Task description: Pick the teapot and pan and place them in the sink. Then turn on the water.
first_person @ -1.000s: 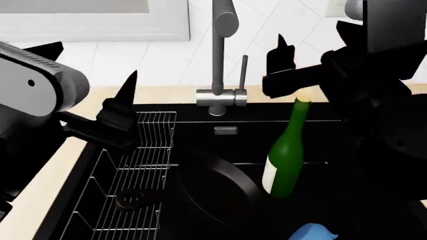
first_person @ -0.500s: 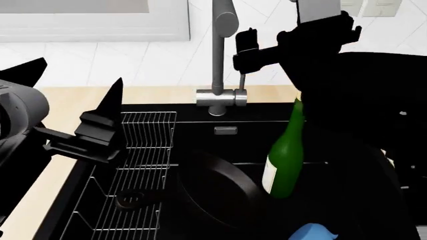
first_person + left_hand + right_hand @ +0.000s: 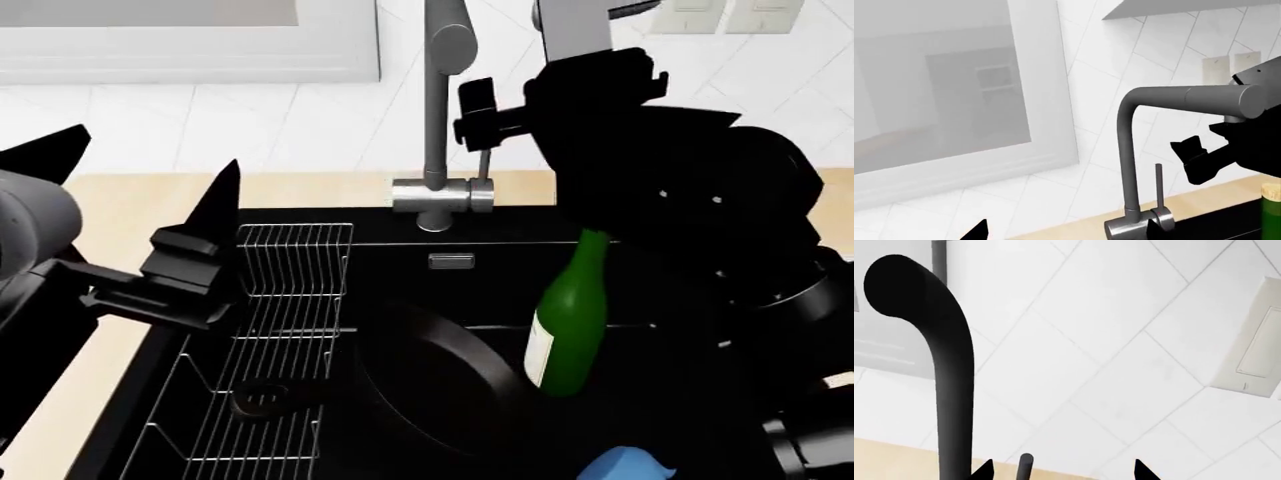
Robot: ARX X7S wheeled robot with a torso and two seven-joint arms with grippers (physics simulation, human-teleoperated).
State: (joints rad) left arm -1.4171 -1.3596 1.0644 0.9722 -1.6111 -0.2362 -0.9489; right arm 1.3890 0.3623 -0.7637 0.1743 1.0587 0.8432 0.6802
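The black pan (image 3: 434, 385) lies in the black sink (image 3: 400, 250), its handle end resting on the wire rack (image 3: 287, 320). Only the top of the light-blue teapot (image 3: 627, 467) shows, at the head view's bottom edge in the sink. The grey faucet (image 3: 435, 110) stands at the back, and no water runs from it. My right gripper (image 3: 481, 118) is open at the top of the slim lever (image 3: 485, 165). In the right wrist view the lever tip (image 3: 1025, 462) stands between that gripper's (image 3: 1062, 469) fingertips. Over the sink's left rim my left gripper (image 3: 140, 180) is open and empty.
A tall green bottle (image 3: 570, 320) stands in the sink right of the pan, close under my right arm. The light wood countertop (image 3: 120, 205) borders the basin. White tiled wall, a window frame (image 3: 187, 55) and wall outlets (image 3: 727, 15) lie behind the faucet (image 3: 1127, 150).
My right gripper has swung left from above the bottle to the top of the faucet lever. My left gripper has drawn back a little to the left.
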